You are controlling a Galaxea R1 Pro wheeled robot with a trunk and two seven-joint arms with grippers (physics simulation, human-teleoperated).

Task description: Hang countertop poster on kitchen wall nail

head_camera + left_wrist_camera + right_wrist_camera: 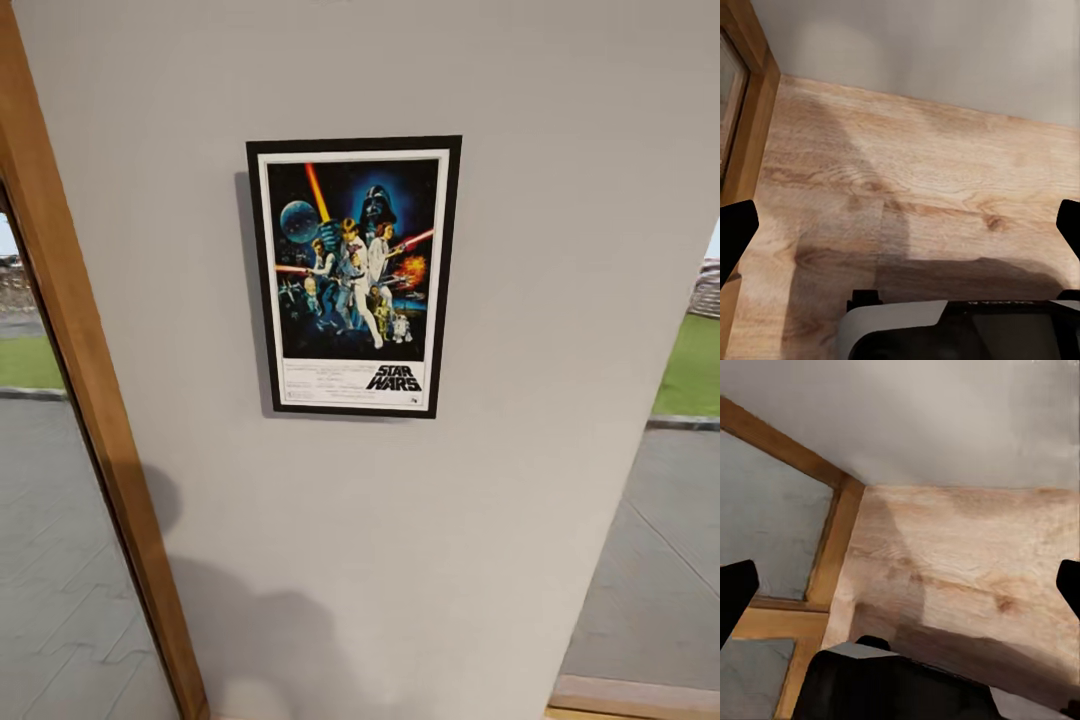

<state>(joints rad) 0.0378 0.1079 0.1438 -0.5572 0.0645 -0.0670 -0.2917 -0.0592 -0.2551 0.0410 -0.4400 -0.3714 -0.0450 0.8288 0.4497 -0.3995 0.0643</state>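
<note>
Poster (354, 276): hanging flat, upright on pale grey wall (560, 250), beside wooden window frame (90, 400). Left gripper (900, 225): fingers spread wide, empty, over wood floor (922, 195). Right gripper (900, 585): likewise spread, empty.

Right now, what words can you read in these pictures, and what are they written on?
"STAR WARS": bold black letters in the white strip at the bottom of the poster on the wall.
Small print beside and under that title: too tiny and blurred to read.
Faint marks on the robot's dark body in the left wrist view: unreadable.
</note>
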